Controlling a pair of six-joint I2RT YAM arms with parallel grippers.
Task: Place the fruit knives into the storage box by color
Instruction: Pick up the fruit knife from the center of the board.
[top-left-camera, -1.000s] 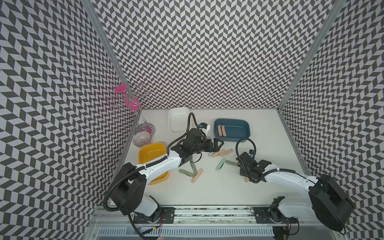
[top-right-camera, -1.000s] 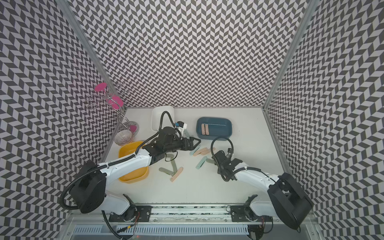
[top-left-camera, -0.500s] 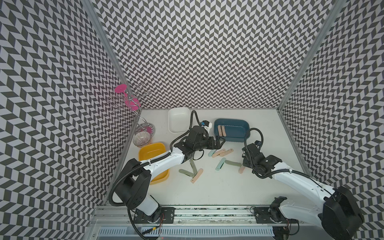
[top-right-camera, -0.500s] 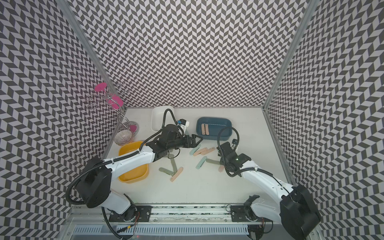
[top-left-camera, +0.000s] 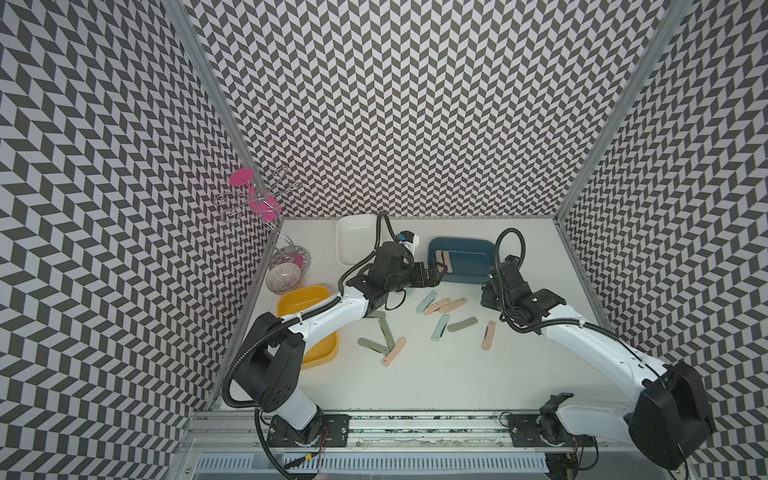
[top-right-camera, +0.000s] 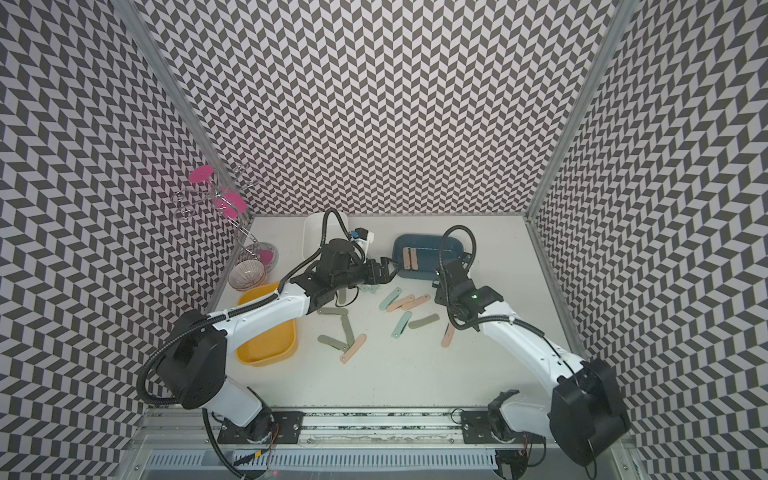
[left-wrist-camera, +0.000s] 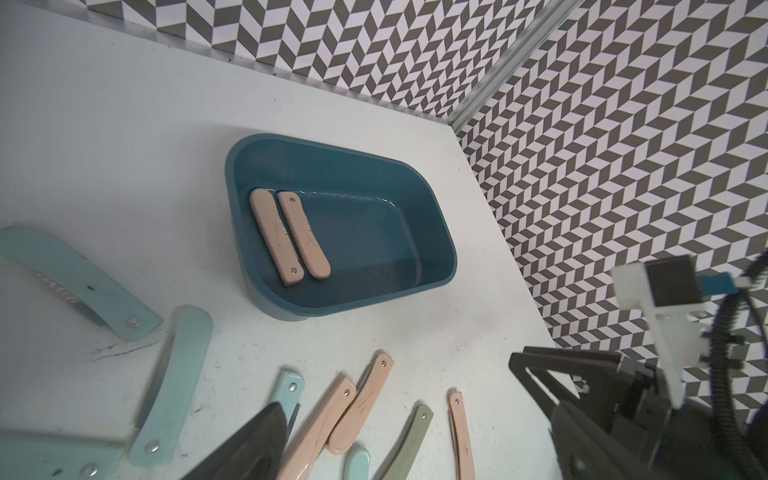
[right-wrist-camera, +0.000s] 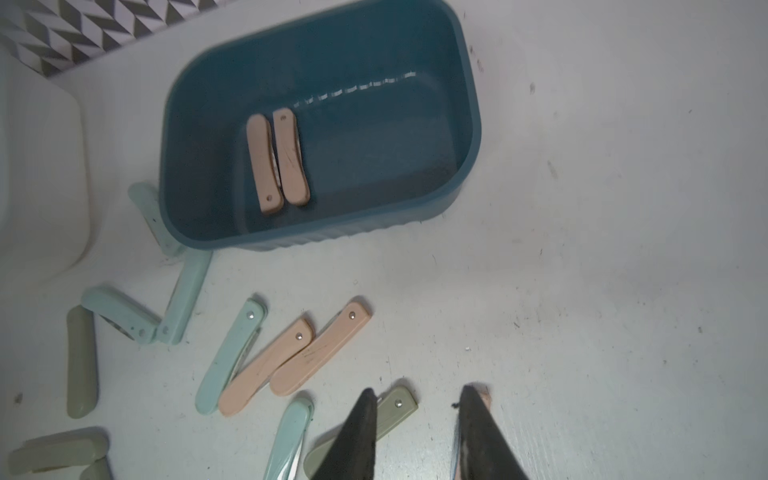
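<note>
Two peach-pink fruit knives lay side by side on the floor of the blue storage box, toward its left end. The rest were scattered flat on the white table on the near side of the box, with peach, mint and olive mixed together.

These looked like light, stiff, smooth plastic folders. They were thin enough that a finger would likely skid over one rather than get under it. A pinch across the narrow width at mid-length seemed the safest hold. A few mint ones sat partly unfolded and might swing at the rivet.

The right gripper hung over the table near the box's right end, its jaws parted with the end of an olive knife on the table showing between them. The olive knife lay with its riveted end just beside one finger. A loose peach knife showed at the edge of the other finger, possibly touching it, though the wrist view was too tight to tell.

The left gripper stood spread wide and empty at the box's near-left corner, above the mint knives.
</note>
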